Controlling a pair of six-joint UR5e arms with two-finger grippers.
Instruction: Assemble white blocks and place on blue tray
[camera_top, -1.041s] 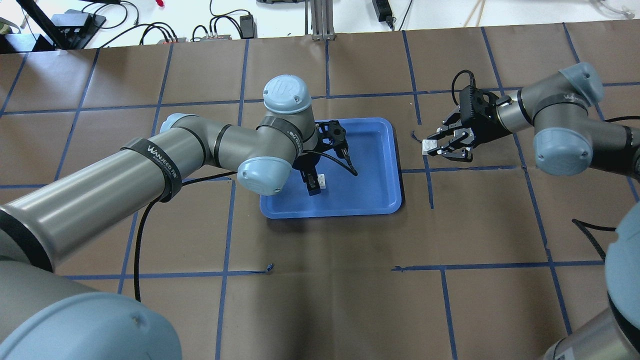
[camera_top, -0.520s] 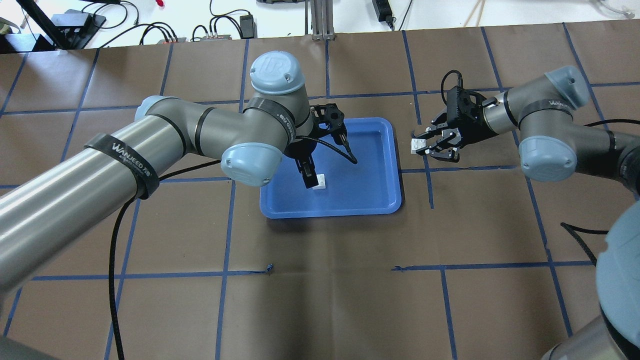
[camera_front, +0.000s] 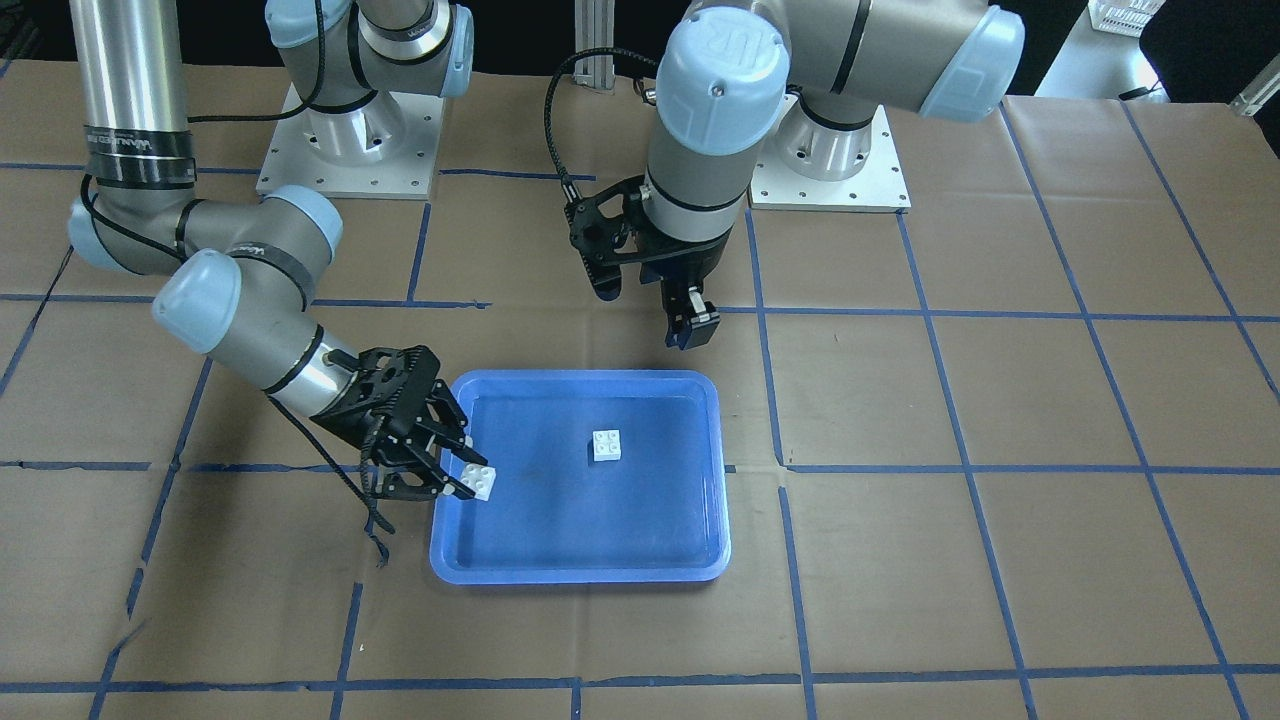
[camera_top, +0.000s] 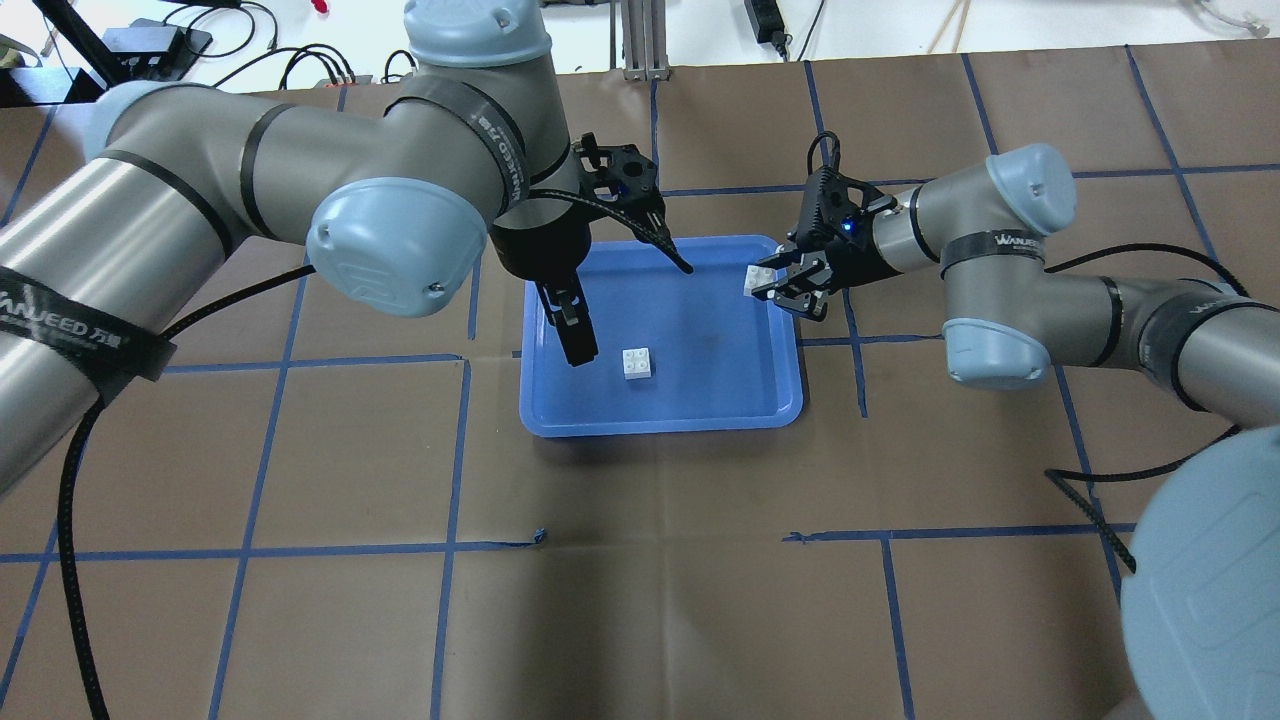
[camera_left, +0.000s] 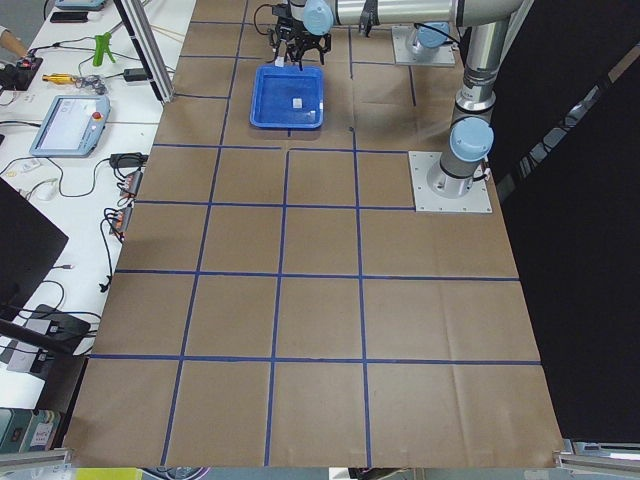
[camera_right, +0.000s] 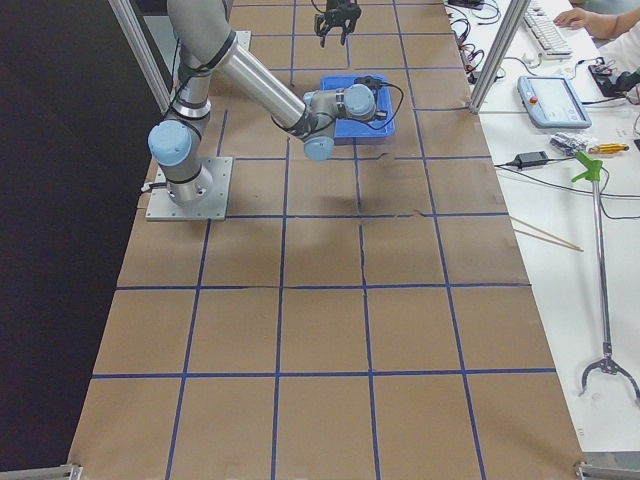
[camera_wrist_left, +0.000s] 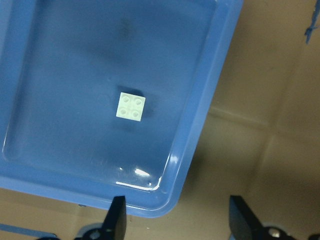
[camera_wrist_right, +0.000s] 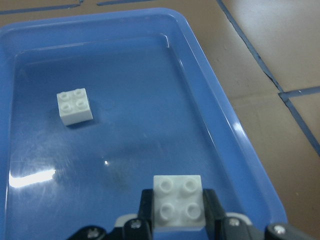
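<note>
Table (camera_front: 950, 560) papered brown, blue tape grid. Blue tray (camera_front: 575, 577) mid-table; one white block (camera_front: 605, 445) lies studs-up on its floor, free. Right hand (camera_front: 462, 472) clamps the second white block (camera_wrist_right: 178, 202) at the tray's rim, studs up. Left hand (camera_front: 692, 325) hangs raised near the tray's edge, fingers apart, empty. Risk: nothing pins the loose block, so an off-centre press would likely skid or tip it. Alignment looks roughly square; hard to confirm.

The left gripper (camera_top: 575, 340) has let go of the first white block (camera_top: 637, 362) and withdrawn, while the right gripper (camera_top: 785, 288) has carried the second white block (camera_top: 757, 279) to the blue tray (camera_top: 660, 426) rim.
</note>
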